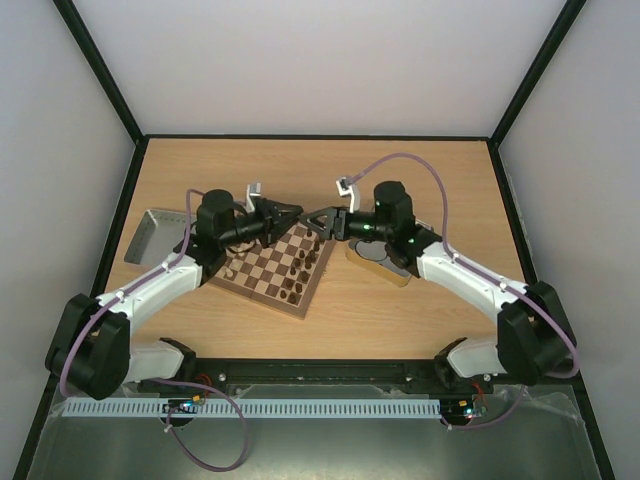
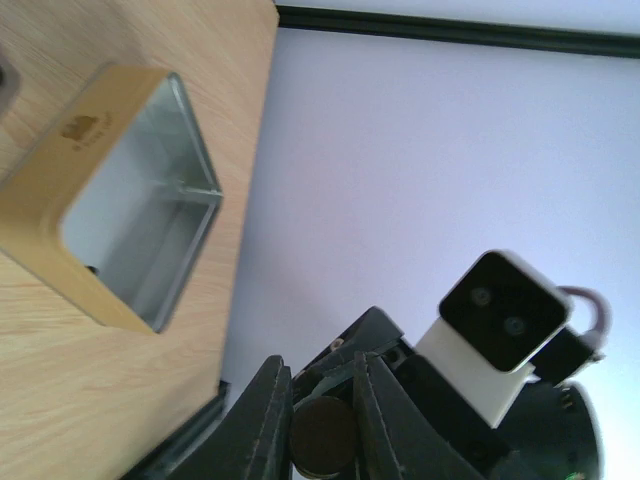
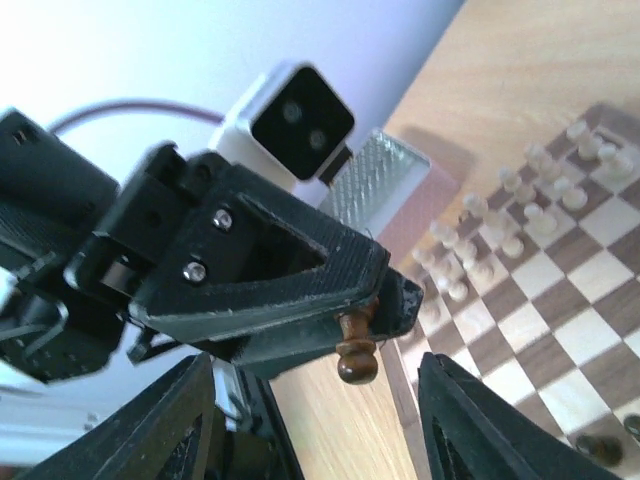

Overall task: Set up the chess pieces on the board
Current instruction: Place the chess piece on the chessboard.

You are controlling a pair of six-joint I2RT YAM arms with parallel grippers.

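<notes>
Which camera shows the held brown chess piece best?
The right wrist view: the dark brown piece hangs side-on from the left end effector. The left wrist view shows only its round end; the top view shows nothing clear.

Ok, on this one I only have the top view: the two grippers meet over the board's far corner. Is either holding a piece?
Observer: Yes. In the right wrist view the left gripper is shut on a dark chess piece, which sticks out from between its fingers.
Operator: And the right one?
Observer: The right gripper is open, with nothing between its fingers.
Operator: Any pale pieces set up? I can't make them out.
Observer: Yes, pale pieces stand in rows along one side of the board.
</notes>
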